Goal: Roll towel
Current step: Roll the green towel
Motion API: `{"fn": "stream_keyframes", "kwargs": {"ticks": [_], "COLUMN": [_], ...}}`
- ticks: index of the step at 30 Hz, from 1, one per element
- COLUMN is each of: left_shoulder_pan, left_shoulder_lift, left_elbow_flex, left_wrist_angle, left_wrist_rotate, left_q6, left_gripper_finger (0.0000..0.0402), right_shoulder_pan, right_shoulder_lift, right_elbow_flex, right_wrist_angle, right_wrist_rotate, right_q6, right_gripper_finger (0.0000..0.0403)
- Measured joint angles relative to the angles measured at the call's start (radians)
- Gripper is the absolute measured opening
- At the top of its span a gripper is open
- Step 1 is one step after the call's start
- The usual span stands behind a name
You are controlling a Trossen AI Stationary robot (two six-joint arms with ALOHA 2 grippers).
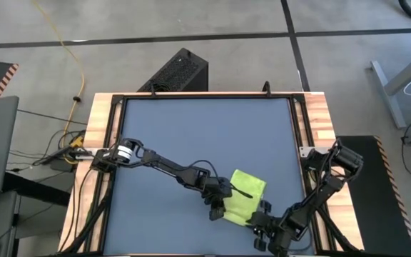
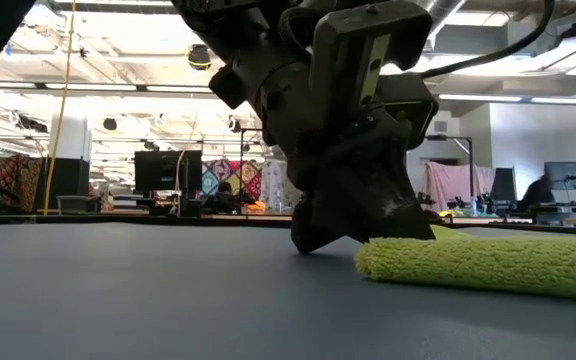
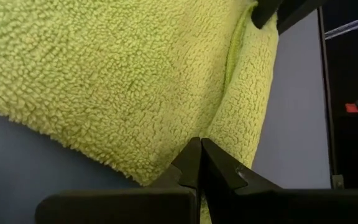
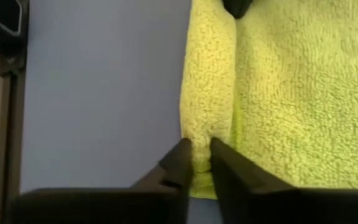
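- High view: the towel point(image 1: 247, 194) lies folded flat on the dark blue table point(image 1: 191, 135), near the front edge and right of centre. The left gripper point(image 1: 218, 205) sits at the cloth's left front corner, its arm stretching in from the left rail. The right gripper point(image 1: 262, 220) meets the towel's front edge from the right front corner of the table. From up here the finger gaps cannot be read.
- Low view: a big dark gripper point(image 2: 353, 215) is planted on the table, its tip right at the end of the lime towel point(image 2: 488, 262), which lies low and thick to the right. Which arm it is, I cannot tell from here.
- Left wrist view: the left fingers point(image 3: 194, 165) are pressed together, tips touching, with no cloth between them, resting right at the towel's point(image 3: 117, 81) folded edge.
- Right wrist view: the right fingers point(image 4: 180, 162) stand narrow, pinching the rolled edge of the towel point(image 4: 291, 93) between them, a ridge of cloth in the slim gap.
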Motion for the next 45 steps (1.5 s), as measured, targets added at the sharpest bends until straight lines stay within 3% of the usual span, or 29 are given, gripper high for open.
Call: {"fn": "stream_keyframes", "kwargs": {"ticks": [4, 10, 20, 26, 33, 36, 41, 45], "left_shoulder_pan": [0.0, -0.002, 0.026, -0.017, -0.078, -0.089, -0.099, -0.103], "left_shoulder_lift": [0.0, 0.0, -0.095, -0.118, -0.11, -0.112, -0.112, -0.107], "left_elbow_flex": [0.0, -0.002, -0.004, -0.003, -0.005, -0.003, -0.002, -0.002], "left_wrist_angle": [-0.003, 0.05, 0.128, 0.256, 0.045, 0.058, 0.096, 0.094], "left_wrist_rotate": [0.015, 0.022, 0.038, 0.092, -0.017, -0.028, -0.036, -0.107], "left_q6": [-0.025, -0.029, 0.144, 0.392, 0.796, 0.931, 1.019, 1.148], "left_gripper_finger": [0.0, 0.0002, 0.0047, 0.005, 0.0069, 0.0093, 0.0149, 0.0193], "right_shoulder_pan": [0.002, 0.035, 0.082, 0.113, 0.118, 0.118, 0.117, 0.117], "right_shoulder_lift": [-0.012, -0.026, -0.026, -0.026, -0.026, -0.026, -0.026, -0.026], "right_elbow_flex": [0.0, -0.001, -0.002, -0.002, -0.002, -0.002, -0.002, -0.002], "right_wrist_angle": [0.005, 0.025, 0.06, 0.045, 0.04, 0.04, 0.041, 0.04], "right_wrist_rotate": [-0.034, -0.058, -0.068, -0.019, -0.006, 0.001, 0.008, 0.012], "right_q6": [0.102, 0.265, 0.427, 0.505, 0.547, 0.548, 0.55, 0.553], "right_gripper_finger": [0.0018, 0.0023, 0.0017, 0.0017, 0.0017, 0.0018, 0.0018, 0.0018]}}
